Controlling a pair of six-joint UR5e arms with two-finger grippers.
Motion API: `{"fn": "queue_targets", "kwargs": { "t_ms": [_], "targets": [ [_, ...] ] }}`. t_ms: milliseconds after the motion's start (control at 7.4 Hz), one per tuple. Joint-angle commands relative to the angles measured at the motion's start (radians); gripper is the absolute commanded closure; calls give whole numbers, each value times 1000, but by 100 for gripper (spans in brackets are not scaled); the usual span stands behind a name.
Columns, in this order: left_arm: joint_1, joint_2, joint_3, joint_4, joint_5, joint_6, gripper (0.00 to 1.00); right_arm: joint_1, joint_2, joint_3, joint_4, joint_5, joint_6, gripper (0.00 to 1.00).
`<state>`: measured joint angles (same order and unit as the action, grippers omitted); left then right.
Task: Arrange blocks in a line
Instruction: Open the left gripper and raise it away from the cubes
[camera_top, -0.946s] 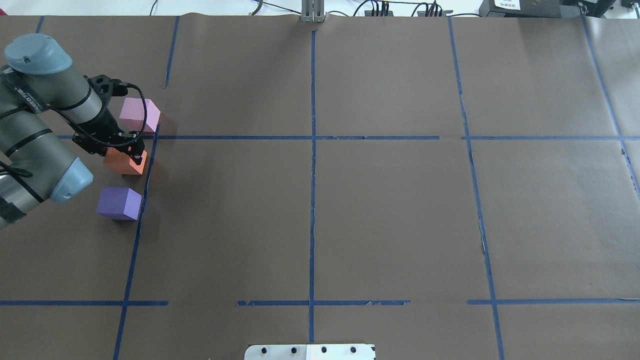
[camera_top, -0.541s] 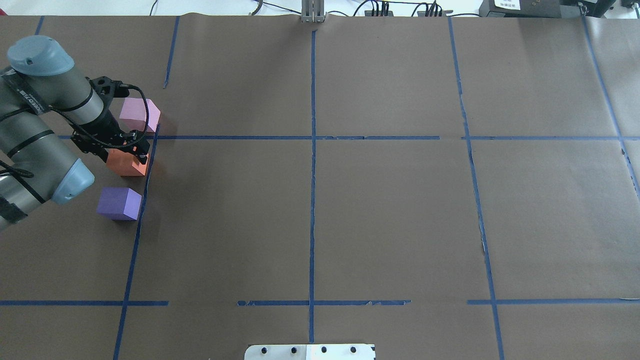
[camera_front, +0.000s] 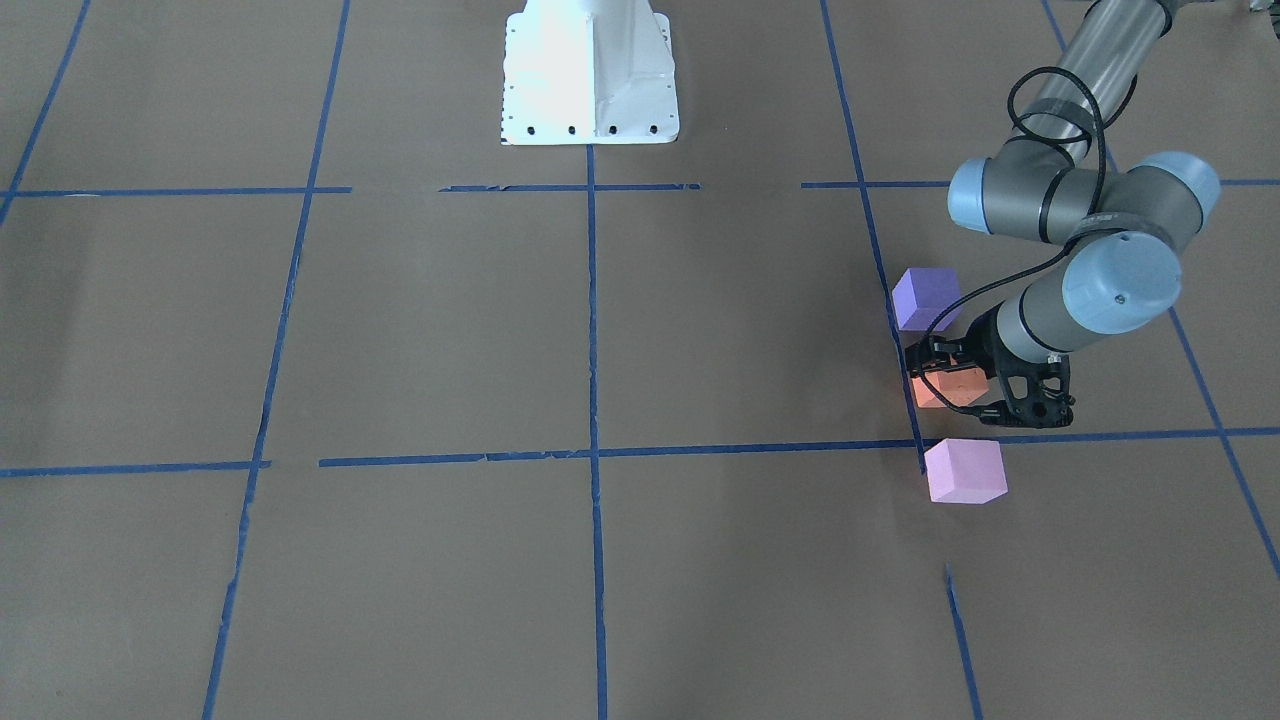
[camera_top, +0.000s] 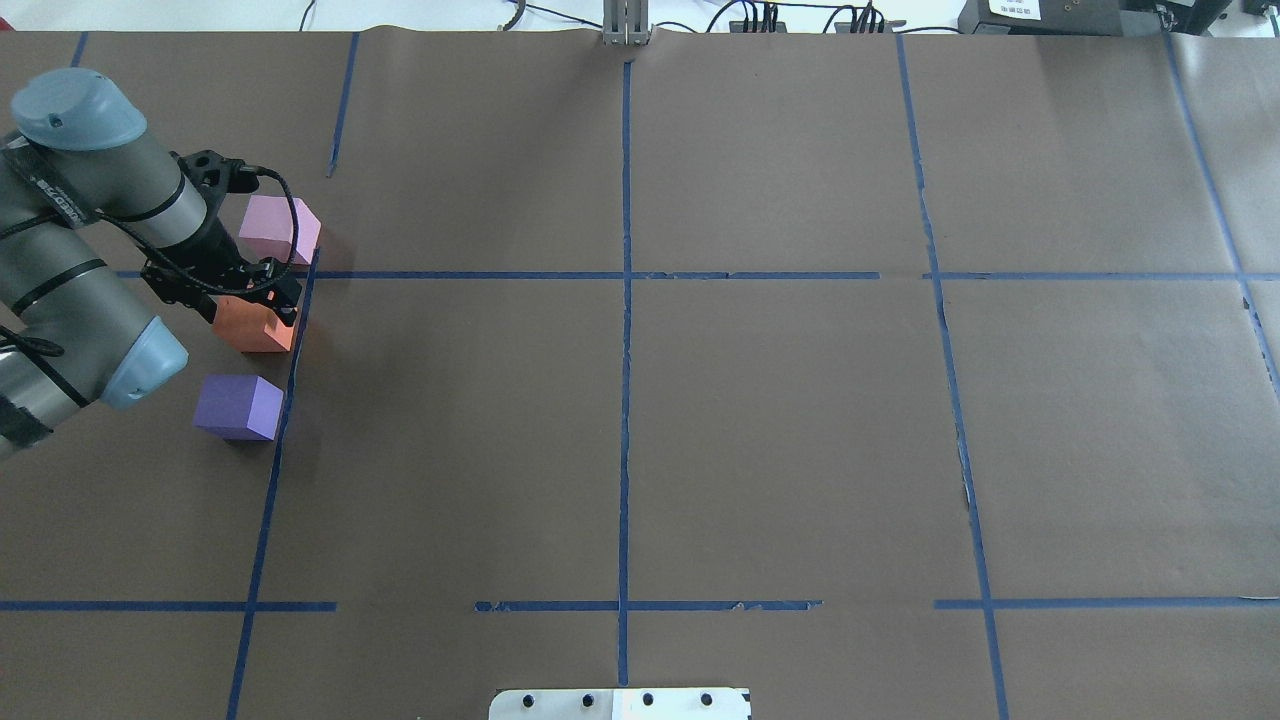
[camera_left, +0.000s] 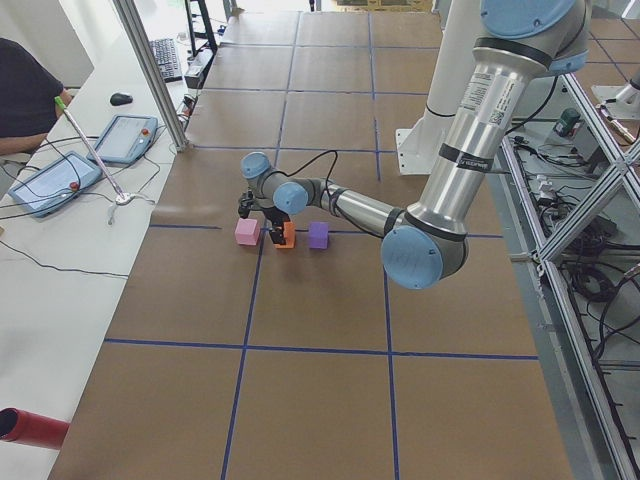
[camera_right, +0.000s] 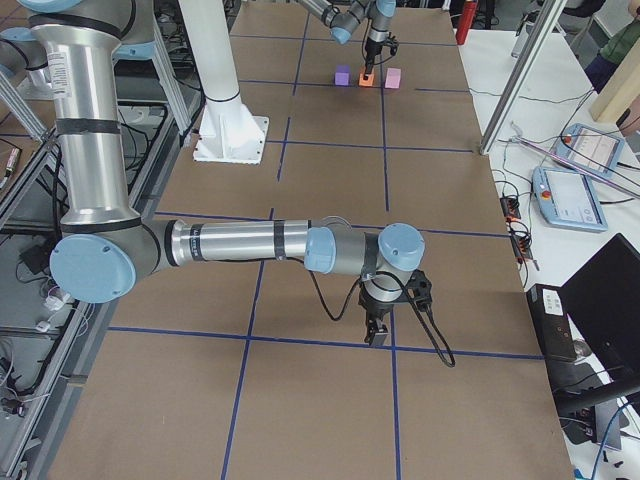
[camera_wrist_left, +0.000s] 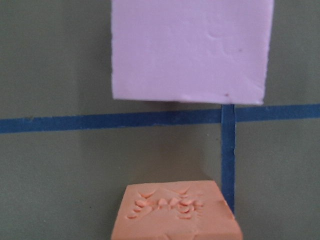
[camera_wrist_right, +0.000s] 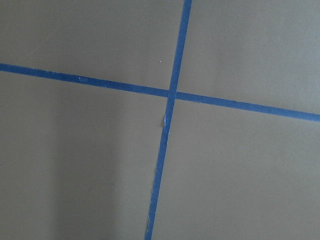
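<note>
Three blocks stand in a row along a blue tape line at the table's left. The pale pink block (camera_top: 275, 228) is farthest from the robot, the orange block (camera_top: 250, 330) is in the middle and the dark purple block (camera_top: 238, 405) is nearest. My left gripper (camera_top: 250, 308) is low over the orange block (camera_front: 945, 390) and open, with a finger on each side of it. The left wrist view shows the dented top of the orange block (camera_wrist_left: 175, 215) and the pink block (camera_wrist_left: 192, 50) beyond a tape line. My right gripper (camera_right: 377, 335) hangs over bare table far to the right. I cannot tell whether it is open or shut.
Blue tape lines (camera_top: 625, 275) divide the brown paper table cover into squares. The white robot base (camera_front: 590, 70) stands at the near edge. The right wrist view shows only a tape crossing (camera_wrist_right: 170, 94). Tablets and cables lie on the side bench (camera_left: 60, 180).
The left gripper's outer finger has moved outward off the orange block's side. The block has shifted a little to the right and rests on the table. The arm has barely moved.
</note>
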<state>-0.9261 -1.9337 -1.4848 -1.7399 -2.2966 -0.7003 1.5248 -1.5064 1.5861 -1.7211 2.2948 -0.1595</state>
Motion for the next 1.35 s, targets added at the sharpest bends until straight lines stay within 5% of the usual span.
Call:
{"fn": "queue_targets", "kwargs": {
  "t_ms": [0, 811, 1216],
  "targets": [
    [-11, 19, -48, 6, -4, -7, 0, 0, 0, 0, 0, 0, 0, 0],
    [-201, 57, -268, 138, 2, 15, 0, 0, 0, 0, 0, 0, 0, 0],
    [-406, 149, -259, 138, 31, 461, 0, 0, 0, 0, 0, 0, 0, 0]
  ]
}}
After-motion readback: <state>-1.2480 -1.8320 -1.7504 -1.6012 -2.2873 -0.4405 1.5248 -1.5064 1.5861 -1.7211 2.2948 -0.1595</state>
